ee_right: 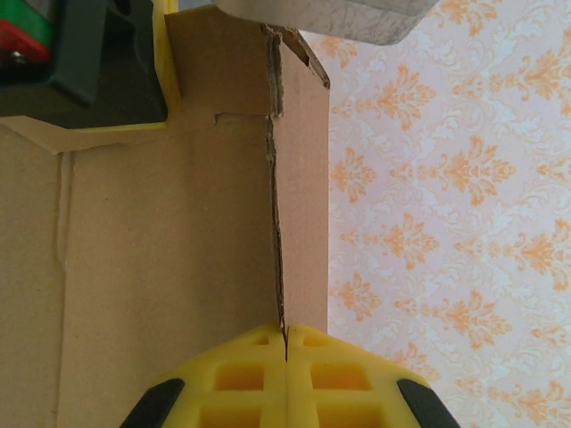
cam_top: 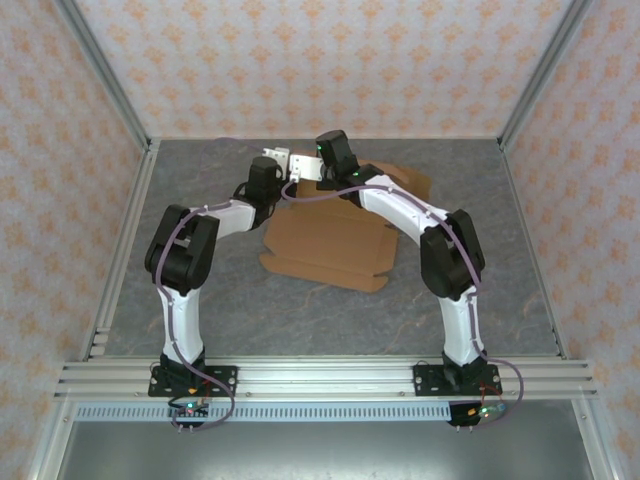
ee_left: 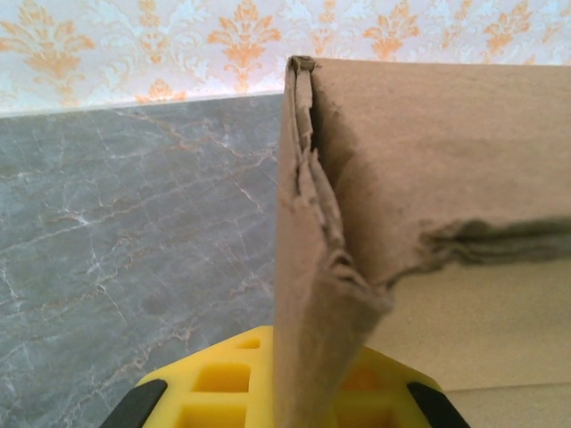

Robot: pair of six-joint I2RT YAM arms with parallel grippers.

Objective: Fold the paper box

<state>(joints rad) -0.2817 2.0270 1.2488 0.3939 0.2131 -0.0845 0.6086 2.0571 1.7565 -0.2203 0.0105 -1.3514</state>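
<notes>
Top external view: the paper box (cam_top: 330, 245) lies in the middle of the grey table (cam_top: 200, 300). Most of it is a flat brown sheet, and the near edge with its tabs lies flat on the surface. Both arms rise from their bases, bend at the elbow and lean inward, so that the left claw (cam_top: 273, 158) and the right claw (cam_top: 304, 168) meet close together over the far edge of the sheet. Folding looks to be at an early stage: two panels at the far end are being worked, while the near flaps, the remaining walls and the lid are yet to be raised.

Left wrist view: the left claw (ee_left: 303, 383) has its yellow fingers (ee_left: 214, 383) closed narrowly on a cardboard wall of the paper box (ee_left: 428, 178) that stands upright off the table (ee_left: 134, 223). The wall's edge is crumpled and torn-looking where a crease meets it, and a second panel runs off to the right at an angle.

Right wrist view: the right claw (ee_right: 285, 357) is turned on its side, with its two yellow pads pressed together on the thin edge of a raised panel of the paper box (ee_right: 178, 267). The left claw (ee_right: 107, 71) grips the adjoining wall near the corner, so each holds a different standing wall.
</notes>
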